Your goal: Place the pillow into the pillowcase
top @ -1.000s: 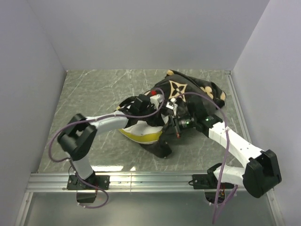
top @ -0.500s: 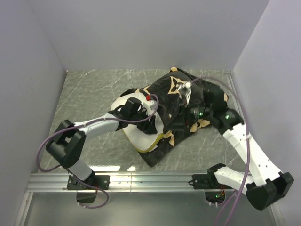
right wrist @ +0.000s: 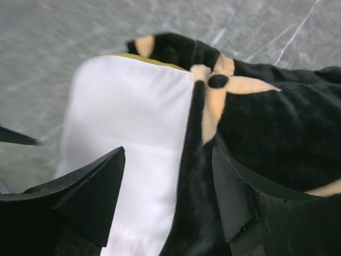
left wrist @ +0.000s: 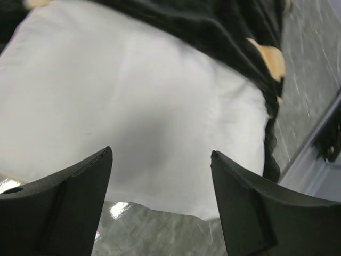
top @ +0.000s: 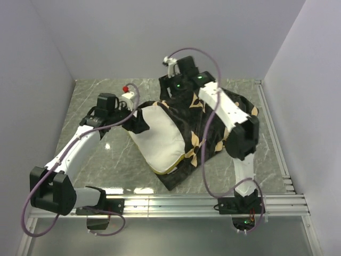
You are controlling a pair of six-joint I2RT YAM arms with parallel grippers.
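Observation:
The white pillow (top: 159,137) lies flat on the table, its right part inside the black flowered pillowcase (top: 218,125) and its left part bare, a yellow band along its near edge. My left gripper (top: 139,124) stands open at the pillow's left edge, nothing between its fingers. In the left wrist view the pillow (left wrist: 133,96) fills the space beyond the open gripper (left wrist: 160,154), with the pillowcase (left wrist: 224,32) behind. My right gripper (top: 169,95) hovers open over the far end of the pillowcase mouth. In its wrist view the gripper (right wrist: 168,152) is above the pillow (right wrist: 128,117) and the pillowcase (right wrist: 266,122) hem.
The grey marble table (top: 106,154) is boxed in by pale walls on the left, right and far sides. An aluminium rail (top: 160,202) with the arm bases runs along the near edge. Purple cables loop off both arms.
Both grippers have opened and let go. The left arm drew back to the left of the pillow; the right arm swung to the far side. The pillow and pillowcase now lie flatter.

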